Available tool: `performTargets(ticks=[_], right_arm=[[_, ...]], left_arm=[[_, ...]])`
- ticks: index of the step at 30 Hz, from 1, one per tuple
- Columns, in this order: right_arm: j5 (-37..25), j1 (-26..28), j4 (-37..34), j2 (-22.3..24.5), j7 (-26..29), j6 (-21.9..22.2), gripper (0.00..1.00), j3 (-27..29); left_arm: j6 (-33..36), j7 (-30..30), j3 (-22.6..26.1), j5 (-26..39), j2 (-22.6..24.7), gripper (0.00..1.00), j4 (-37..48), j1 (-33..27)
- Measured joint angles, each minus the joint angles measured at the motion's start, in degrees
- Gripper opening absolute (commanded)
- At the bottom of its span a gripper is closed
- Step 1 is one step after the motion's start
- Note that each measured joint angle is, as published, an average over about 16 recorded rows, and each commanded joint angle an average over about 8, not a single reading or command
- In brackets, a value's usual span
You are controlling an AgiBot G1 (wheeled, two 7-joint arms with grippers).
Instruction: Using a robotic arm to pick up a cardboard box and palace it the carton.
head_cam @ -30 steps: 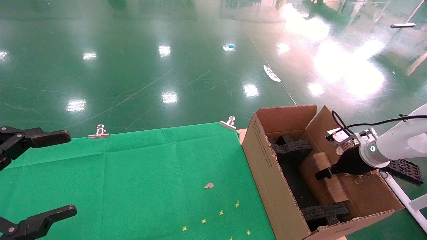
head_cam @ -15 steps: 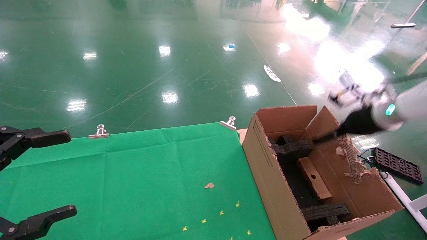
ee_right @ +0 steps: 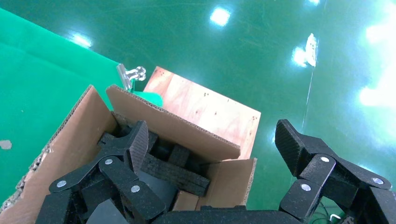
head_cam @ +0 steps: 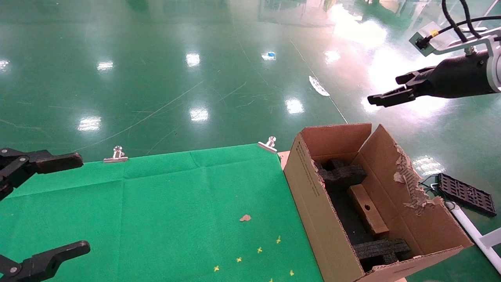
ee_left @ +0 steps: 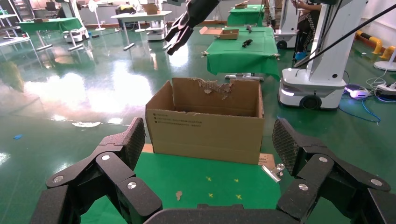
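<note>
The small cardboard box [head_cam: 368, 209] stands on its narrow edge inside the carton [head_cam: 325, 223], between two black foam inserts [head_cam: 344, 174], with its round hole facing up. The robotic arm's right gripper [head_cam: 385, 94] is open and empty. It hovers high above the carton's far side, clear of the box. In the right wrist view the right gripper [ee_right: 214, 142] looks down on the carton's far corner [ee_right: 177, 123] and the foam [ee_right: 173, 168]. The left gripper [head_cam: 84, 203] is open and parked at the left edge of the green cloth. In its wrist view the left gripper [ee_left: 210, 142] faces the carton's printed side [ee_left: 187, 135].
A green cloth [head_cam: 176, 203] covers the table, held by two metal clips [head_cam: 115, 155] [head_cam: 268, 144]. A cardboard scrap [head_cam: 245, 217] and yellow marks lie on it. The carton's right flap [head_cam: 411, 188] is torn. A black grid plate [head_cam: 465, 194] and a white pipe lie on the floor to the right.
The right gripper let go of the cardboard box inside the carton, opened, and rose up and out to the upper right. The box now stands on edge between the foam inserts. The left arm has not moved.
</note>
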Motion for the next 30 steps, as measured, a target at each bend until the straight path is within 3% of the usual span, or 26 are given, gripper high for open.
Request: performTargets(ticks=[10, 30], right_arm=[[2.9, -5.9, 6.7, 0.9, -1.4, -1.5, 1.00, 7.2], [10.7, -27.1, 26.7, 1.7, -3.8, -7.1, 1.00, 30.5]], left_arm=[[0.0, 0.0, 0.0, 0.0, 0.0, 1.00, 0.0, 0.0], [0.0, 0.1, 0.1, -0.1, 0.0, 1.00, 0.1, 0.0]])
